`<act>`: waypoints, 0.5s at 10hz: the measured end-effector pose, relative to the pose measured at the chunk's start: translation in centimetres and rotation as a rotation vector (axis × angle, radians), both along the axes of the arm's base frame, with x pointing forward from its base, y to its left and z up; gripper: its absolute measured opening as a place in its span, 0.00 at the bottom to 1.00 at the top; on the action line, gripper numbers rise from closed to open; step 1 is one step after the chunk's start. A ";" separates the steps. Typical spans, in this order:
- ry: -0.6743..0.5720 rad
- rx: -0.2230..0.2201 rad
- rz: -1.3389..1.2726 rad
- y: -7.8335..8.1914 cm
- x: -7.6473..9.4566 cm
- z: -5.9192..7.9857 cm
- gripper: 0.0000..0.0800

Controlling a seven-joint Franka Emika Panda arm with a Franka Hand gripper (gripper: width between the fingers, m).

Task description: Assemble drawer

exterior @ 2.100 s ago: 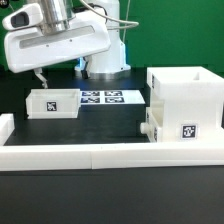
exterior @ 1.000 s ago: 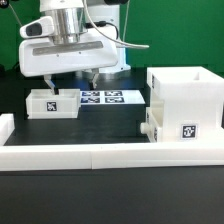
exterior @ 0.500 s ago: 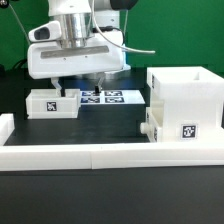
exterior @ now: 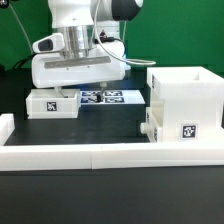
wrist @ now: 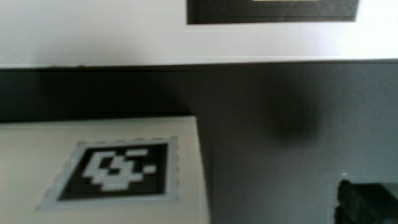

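White loose box (exterior: 52, 103) sits under my hand (exterior: 72, 93); whether I'm spread, I cannot tell. Next: grasp it, carry to housing (exterior: 186, 102).

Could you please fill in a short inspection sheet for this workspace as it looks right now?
Surface: black table, white border blocks along the front.
Job's things: tall housing at the exterior view's right, one small white peg on its left side; loose box at the left.
Clutter: nothing seen; marker board lies flat.
Grippers: gripper low behind the loose box, jaws in view.
Cables: white cable on the arm.
Surroundings: green backdrop.
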State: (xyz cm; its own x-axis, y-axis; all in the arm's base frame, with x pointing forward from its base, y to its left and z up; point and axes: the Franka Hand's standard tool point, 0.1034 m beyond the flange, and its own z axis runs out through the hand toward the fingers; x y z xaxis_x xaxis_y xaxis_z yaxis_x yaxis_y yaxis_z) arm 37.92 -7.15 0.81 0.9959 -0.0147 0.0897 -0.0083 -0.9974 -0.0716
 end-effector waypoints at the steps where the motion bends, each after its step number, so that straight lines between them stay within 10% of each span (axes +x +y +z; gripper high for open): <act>1: -0.005 -0.002 0.000 0.0 0.0 -0.1 0.81; 4: -0.016 -0.009 0.004 -0.3 0.1 -0.2 0.81; 5: -0.016 -0.008 0.004 -0.3 0.1 -0.2 0.64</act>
State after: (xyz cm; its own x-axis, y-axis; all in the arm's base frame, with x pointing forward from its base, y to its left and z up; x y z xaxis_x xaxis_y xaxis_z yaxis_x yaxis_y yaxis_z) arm 38.03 -7.43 0.59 0.9944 -0.0102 0.1054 -0.0035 -0.9980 -0.0632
